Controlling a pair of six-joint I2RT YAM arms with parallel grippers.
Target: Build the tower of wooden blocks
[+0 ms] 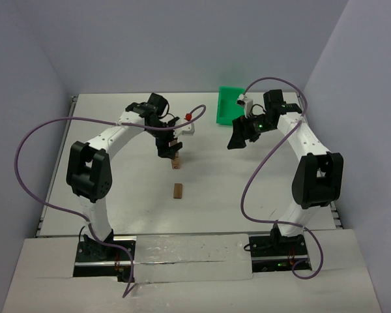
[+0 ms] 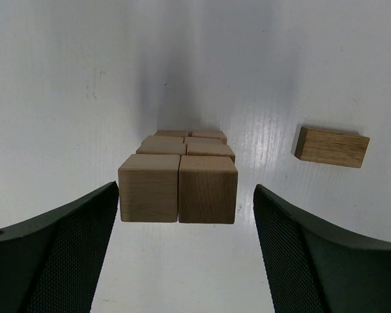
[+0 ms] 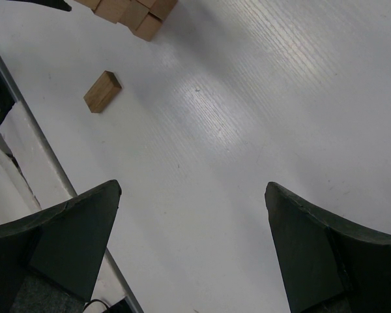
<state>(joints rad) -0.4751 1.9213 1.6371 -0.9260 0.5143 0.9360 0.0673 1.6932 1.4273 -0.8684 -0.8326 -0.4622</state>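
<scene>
The tower (image 1: 176, 162) stands mid-table as a short stack of tan wood blocks. From the left wrist view it is two blocks wide, with the top pair (image 2: 177, 188) uppermost and lower layers showing behind it. My left gripper (image 1: 172, 149) hangs right over it. Its jaws (image 2: 186, 192) are open, with a gap on each side of the top pair. One loose wood block (image 1: 178, 190) lies flat on the table nearer the arm bases; the same block (image 2: 331, 147) shows to the right of the tower. My right gripper (image 1: 236, 138) hovers open and empty (image 3: 192, 189) right of the tower.
A green bin (image 1: 229, 104) sits at the back of the table, just behind the right gripper. Purple cables loop beside both arms. The right wrist view shows the tower (image 3: 133, 12) and the loose block (image 3: 102, 91) at its upper left, and the table's edge rail (image 3: 26, 124).
</scene>
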